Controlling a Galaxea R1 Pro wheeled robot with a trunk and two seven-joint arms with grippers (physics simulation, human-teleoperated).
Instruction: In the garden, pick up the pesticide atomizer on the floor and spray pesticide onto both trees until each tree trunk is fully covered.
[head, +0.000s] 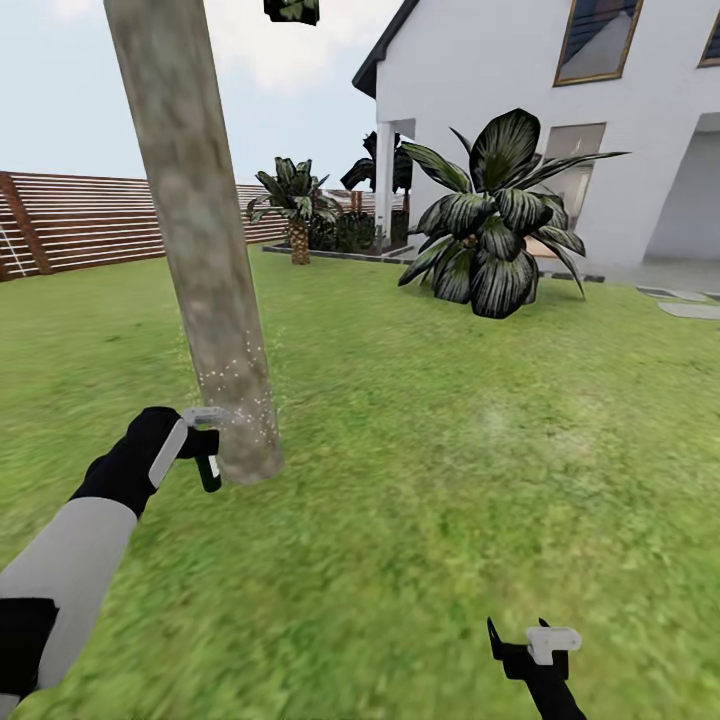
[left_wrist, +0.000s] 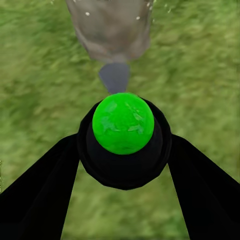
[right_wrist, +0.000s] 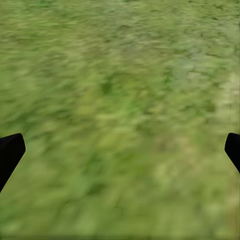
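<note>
No writing or brand can be read on anything here.

The lawn fills most of the head view, with a white house behind it on the right and a brown slat fence on the left. A big dark-leaved plant stands in front of the house, and a small palm stands near the fence. The trunk rises from the grass on the left and leans a little; it is thick, beige-grey and mottled. Tiny whitish specks of pesticide lie over its lower part, close to the base.

The left arm reaches forward and up from the lower left corner, grey sleeve then black wrist. The left gripper is pressed around the atomizer, just beside the trunk base. In the left wrist view the 2 black fingers hold the black body on both sides; its top is a bright green ball, and a grey nozzle points at the trunk. I cannot tell if the nozzle touches the bark, the picture is blurred there.

The right gripper hangs low over the grass on the right, well apart from the tree. Its fingers are spread wide with only grass between them.
</note>
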